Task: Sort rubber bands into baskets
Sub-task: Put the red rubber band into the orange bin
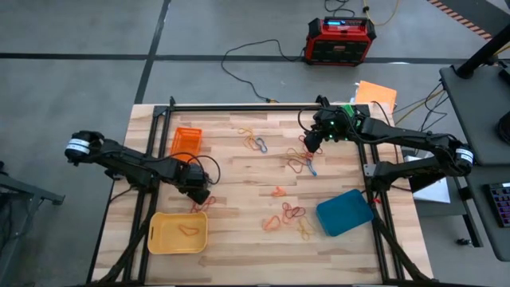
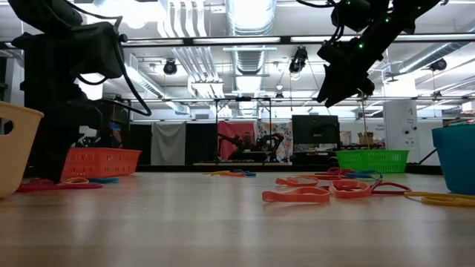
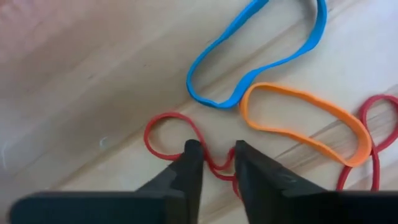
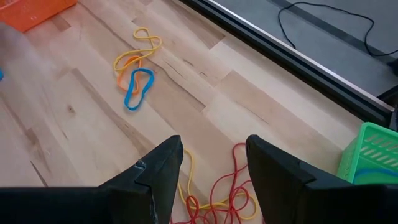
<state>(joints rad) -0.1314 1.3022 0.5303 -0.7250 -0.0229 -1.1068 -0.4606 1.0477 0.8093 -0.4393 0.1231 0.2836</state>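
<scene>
Red rubber, a thin twisted red band (image 3: 186,140), lies flat on the wooden table (image 1: 239,239) with its pinched middle running between the narrowed fingers of the left gripper (image 3: 215,160), which is down at the boards just beside the yellow basket (image 1: 177,233). The fingers stand close on either side of the strand, but whether they have truly caught it cannot be told. A blue band (image 3: 261,56) and an orange band (image 3: 305,121) lie just ahead of the fingertips, the orange one touching another red loop (image 3: 373,143) at its side. The risk here is a poor pinch: fingertips that close on wood rather than rubber would let the band slip or spring free on the lift, or the strand could drag its neighbours along into the wrong tray. The right gripper (image 4: 211,177) hangs with jaws apart above a red-and-yellow tangle (image 4: 221,199), near the green basket (image 4: 370,152); the orange basket (image 1: 186,141) and blue basket (image 1: 344,211) sit well apart.
</scene>
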